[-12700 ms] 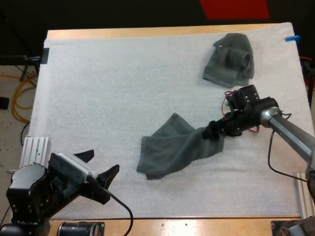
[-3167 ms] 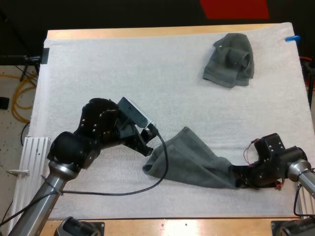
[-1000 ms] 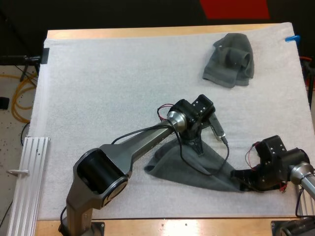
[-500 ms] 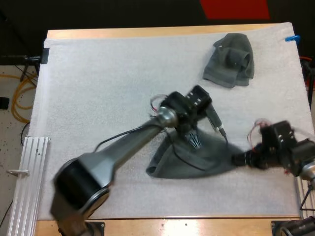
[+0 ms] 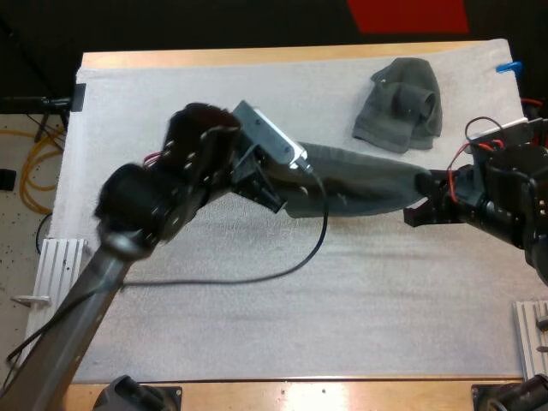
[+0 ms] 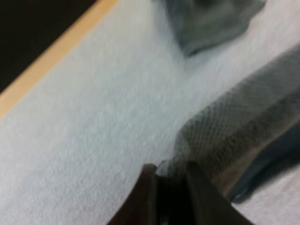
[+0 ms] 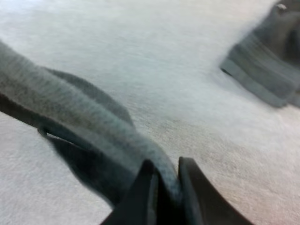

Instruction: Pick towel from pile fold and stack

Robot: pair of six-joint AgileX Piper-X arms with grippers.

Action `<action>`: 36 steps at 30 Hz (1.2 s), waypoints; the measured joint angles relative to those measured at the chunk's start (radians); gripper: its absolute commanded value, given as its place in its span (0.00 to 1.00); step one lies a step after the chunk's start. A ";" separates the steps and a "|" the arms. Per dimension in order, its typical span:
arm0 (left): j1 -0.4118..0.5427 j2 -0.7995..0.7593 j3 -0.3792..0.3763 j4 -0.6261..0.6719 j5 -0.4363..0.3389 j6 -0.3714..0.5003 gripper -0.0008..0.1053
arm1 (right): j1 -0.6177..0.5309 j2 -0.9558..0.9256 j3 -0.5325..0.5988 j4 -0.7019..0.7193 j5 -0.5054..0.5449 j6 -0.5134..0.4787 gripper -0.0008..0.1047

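The towel [image 5: 360,184] is hanging stretched over the mat [image 5: 257,325], near the pile [image 5: 401,103], because the left gripper [image 5: 282,195] and right gripper [image 5: 425,199] are each pinching one end, likely pulling it flat for folding.

Bright, even light covers the mat [image 5: 257,342], with faint shadows beneath the towel [image 5: 368,184].

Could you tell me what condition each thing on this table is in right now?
Left end effector: shut on one end of the held towel.
Right end effector: shut on the held towel's other end.
Held towel: stretched between the two, raised off the mat.
Crumpled towel: bunched up at the mat's far right, untouched.
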 measured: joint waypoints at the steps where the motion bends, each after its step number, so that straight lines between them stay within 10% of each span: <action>1: -0.007 -0.023 0.000 0.007 0.000 -0.004 0.01 | 0.018 0.000 -0.013 0.012 0.001 0.000 0.01; 21: -0.277 -0.178 0.013 0.338 -0.146 -0.219 0.01 | 0.331 -0.004 -0.114 0.352 0.054 0.002 0.01; 28: -0.320 -0.178 0.148 0.335 -0.215 -0.304 0.01 | 0.339 -0.004 -0.107 0.437 0.060 0.046 0.01; 36: -0.201 -0.163 0.359 0.062 -0.223 -0.203 0.01 | 0.244 0.114 0.048 0.189 0.170 -0.004 0.01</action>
